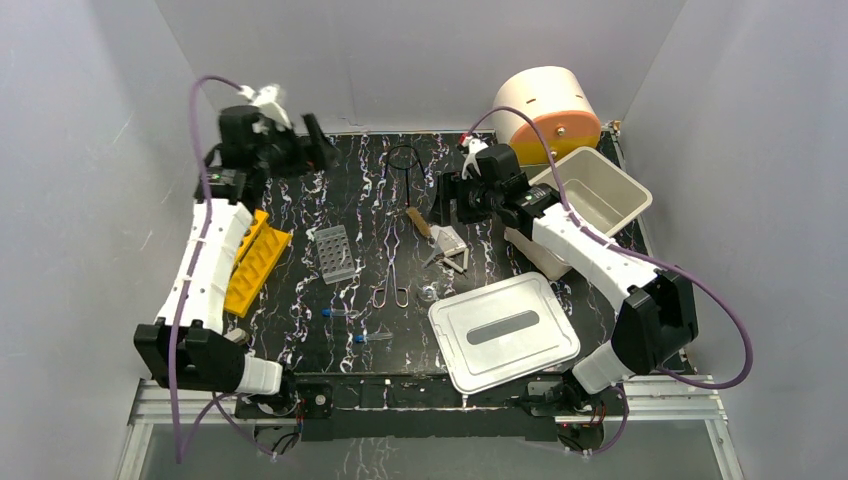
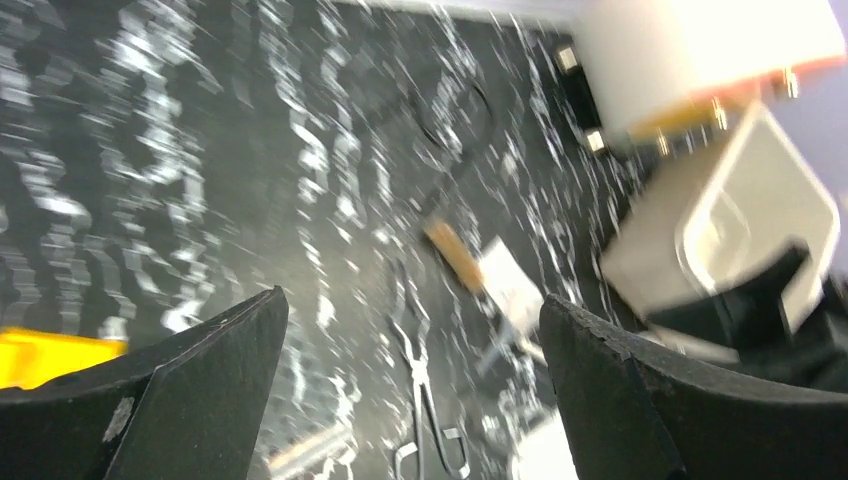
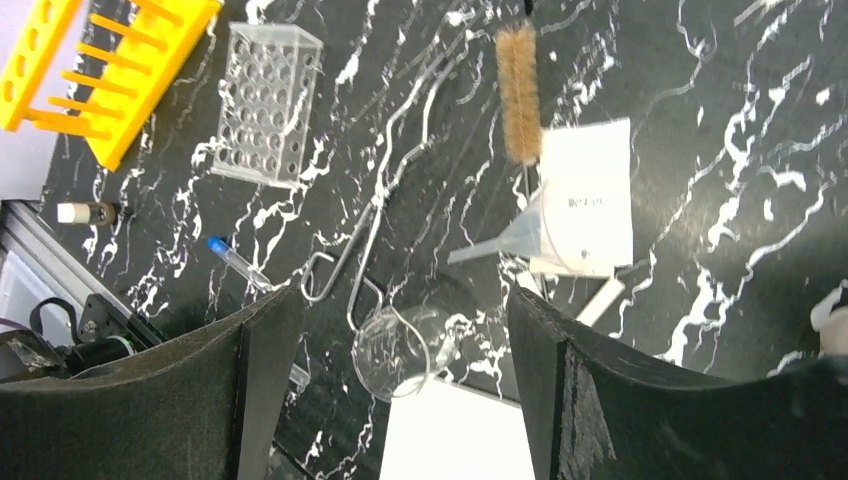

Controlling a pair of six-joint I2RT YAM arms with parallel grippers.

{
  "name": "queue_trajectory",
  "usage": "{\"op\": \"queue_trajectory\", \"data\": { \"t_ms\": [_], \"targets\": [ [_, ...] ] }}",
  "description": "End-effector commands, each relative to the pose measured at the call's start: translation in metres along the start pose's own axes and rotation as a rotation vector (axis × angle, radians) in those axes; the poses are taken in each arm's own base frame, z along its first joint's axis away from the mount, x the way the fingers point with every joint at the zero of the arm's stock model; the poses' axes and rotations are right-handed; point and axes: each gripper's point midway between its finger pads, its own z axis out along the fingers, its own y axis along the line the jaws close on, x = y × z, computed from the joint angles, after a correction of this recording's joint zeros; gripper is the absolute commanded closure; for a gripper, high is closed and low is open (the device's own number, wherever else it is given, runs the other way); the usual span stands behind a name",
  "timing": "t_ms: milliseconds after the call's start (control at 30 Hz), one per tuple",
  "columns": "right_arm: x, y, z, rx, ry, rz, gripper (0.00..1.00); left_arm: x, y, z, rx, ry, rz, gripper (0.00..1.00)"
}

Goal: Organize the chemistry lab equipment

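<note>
Black fingers (image 3: 150, 400) of the right gripper (image 3: 402, 295) fill the wrist view's lower edge, spread apart and grasping nothing, over the middle of the table (image 3: 720, 120). In that view the metal tongs (image 3: 385, 190) lie below it. A bristle brush (image 3: 518, 90) is at their 2 o'clock, a clear funnel (image 3: 515, 238) touching a white card (image 3: 590, 195) at 4, and the grey tube rack (image 3: 265, 105) at 10. One blue-capped tube (image 3: 235, 260) lies at the tongs' 8 o'clock. The left gripper (image 2: 410, 300) is released too, jaws wide, at the table's 11 o'clock; its own view is blurred.
</note>
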Motion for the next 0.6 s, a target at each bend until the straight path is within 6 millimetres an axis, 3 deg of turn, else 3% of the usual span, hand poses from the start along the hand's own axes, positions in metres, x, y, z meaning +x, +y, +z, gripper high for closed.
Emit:
{"op": "queue_trajectory", "data": {
  "t_ms": [0,100,200,300,400,467,567],
  "targets": [
    [0.002,-0.008,-0.007,0.067,0.026,0.058,0.18,0.077,-0.045,0.006,0.117,0.204,0.026,0.07],
    [0.01,-0.004,-0.008,0.036,0.051,0.043,0.19,0.12,-0.02,0.006,-0.075,0.297,-0.064,0.16],
    [0.009,0.029,-0.011,-0.099,0.02,-0.135,0.22,0.176,0.007,-0.007,-0.237,0.412,-0.198,0.16],
    [0.017,0.052,-0.009,-0.152,-0.003,-0.273,0.2,0.199,0.033,-0.024,-0.397,0.417,-0.267,0.16],
    [0.034,0.07,0.003,-0.199,0.059,-0.309,0.2,0.199,0.034,-0.032,-0.411,0.401,-0.29,0.17],
    [0.048,0.088,0.013,-0.213,0.076,-0.358,0.21,0.189,0.039,-0.038,-0.45,0.371,-0.271,0.22],
    [0.069,0.113,0.029,-0.248,0.081,-0.407,0.23,0.142,0.048,-0.054,-0.511,0.201,-0.207,0.31]
  ]
}}
